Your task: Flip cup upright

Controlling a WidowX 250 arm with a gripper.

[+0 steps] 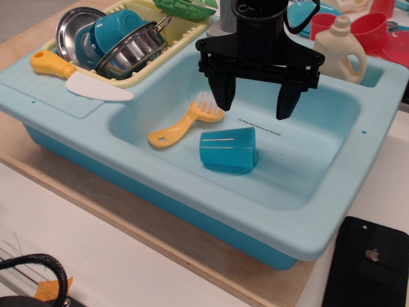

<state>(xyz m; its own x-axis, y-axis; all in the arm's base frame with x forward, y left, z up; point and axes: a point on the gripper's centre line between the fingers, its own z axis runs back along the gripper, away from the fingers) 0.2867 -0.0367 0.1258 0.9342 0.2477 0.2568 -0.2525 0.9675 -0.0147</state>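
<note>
The teal-blue cup (228, 149) lies on its side on the floor of the pale blue sink (192, 211), its wider open end toward the right. My black gripper (255, 107) hangs above the sink basin, just behind and above the cup. Its two fingers are spread wide apart and hold nothing. The left fingertip (224, 97) is near the brush head, the right fingertip (285, 106) is over the back right of the basin. The gripper does not touch the cup.
A yellow dish brush (184, 123) lies in the basin left of the cup. A drying rack (185, 32) at back left holds steel bowls and another blue cup (115, 29). A toy knife (77, 78) lies on the sink's left ledge. A cream detergent bottle (342, 51), red cups (374, 29) and a black phone (370, 262) are at right.
</note>
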